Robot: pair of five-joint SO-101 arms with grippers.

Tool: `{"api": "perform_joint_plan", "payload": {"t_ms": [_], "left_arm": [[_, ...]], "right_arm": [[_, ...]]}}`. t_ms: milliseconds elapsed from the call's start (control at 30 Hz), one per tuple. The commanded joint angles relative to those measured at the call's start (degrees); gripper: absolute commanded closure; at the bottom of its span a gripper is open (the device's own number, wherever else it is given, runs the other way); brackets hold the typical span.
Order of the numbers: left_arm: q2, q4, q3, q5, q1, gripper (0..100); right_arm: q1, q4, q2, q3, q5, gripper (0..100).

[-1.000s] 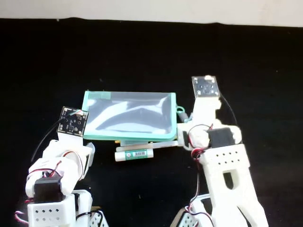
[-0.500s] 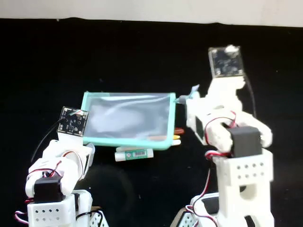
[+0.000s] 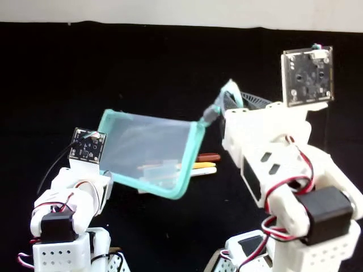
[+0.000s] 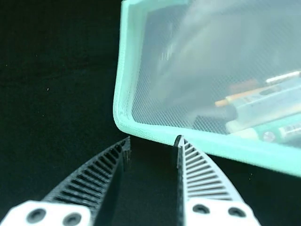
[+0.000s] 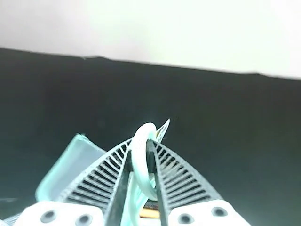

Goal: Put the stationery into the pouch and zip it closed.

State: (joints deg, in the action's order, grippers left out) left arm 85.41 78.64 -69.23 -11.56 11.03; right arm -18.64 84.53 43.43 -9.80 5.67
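**Left gripper** (image 4: 153, 143) — near left, low. Fingers parted and holding nothing, with the tips at the pouch's near-left corner.

**Pouch** (image 3: 147, 144) — teal-edged with a mesh front. Its left end sits low by the left gripper; its right end is tilted up off the table (image 3: 170, 56).

**Stationery** (image 3: 201, 165) — red, yellow and white pens on the table, poking out past the pouch's right edge. A white tube (image 4: 282, 131) shows through the mesh. I cannot tell whether any of it is inside.

**Right gripper** (image 5: 146, 141) — far right, high. Fingers closed on the zip ring (image 5: 141, 155).

**Step in hand, as judged** — working the zip by its ring. The left fingers should clamp the corner first, so the slider runs instead of the pouch lifting. The pull should run along the zip line.
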Motion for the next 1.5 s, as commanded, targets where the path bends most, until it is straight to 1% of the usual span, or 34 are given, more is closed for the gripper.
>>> {"api": "perform_joint_plan", "payload": {"t_ms": [0,133,233,400,533,700,867,1067,1200,1300,1467], "left_arm": [[-0.4,-1.1,0.2,0.4,0.2,82],[-0.4,-1.1,0.2,0.4,0.2,82],[-0.6,-1.1,0.2,0.4,0.2,82],[-0.6,-1.1,0.2,0.4,0.2,82],[-0.6,-1.1,0.2,0.4,0.2,82],[-0.5,-1.1,0.7,0.5,0.2,82],[-0.6,-1.1,5.9,0.5,0.2,82],[-0.7,-1.1,13.8,0.5,0.2,82],[-0.7,-1.1,17.4,0.5,0.2,82],[-0.7,-0.6,17.0,0.5,0.1,82],[-0.7,-1.1,10.0,0.4,0.1,82]], "right_arm": [[-1.1,-3.0,-0.1,-3.2,0.7,99.3],[-1.3,-5.5,-0.1,-3.4,1.1,99.3],[-1.3,-8.3,0.0,-3.4,3.5,99.3],[-1.5,-13.5,0.0,-3.6,3.6,99.3],[-4.3,-14.0,-2.2,-8.4,3.5,99.3],[-6.2,-13.7,-11.5,-20.3,3.5,99.3],[-11.4,-13.7,-19.4,-27.9,3.5,99.3],[-16.0,-13.8,-25.0,-30.6,3.2,99.3],[-19.7,-16.7,-27.4,-32.2,-0.4,99.3],[-23.1,-16.9,-30.6,-34.9,-0.8,99.3],[-26.6,-17.0,-39.2,-42.6,-0.8,99.3]]}}
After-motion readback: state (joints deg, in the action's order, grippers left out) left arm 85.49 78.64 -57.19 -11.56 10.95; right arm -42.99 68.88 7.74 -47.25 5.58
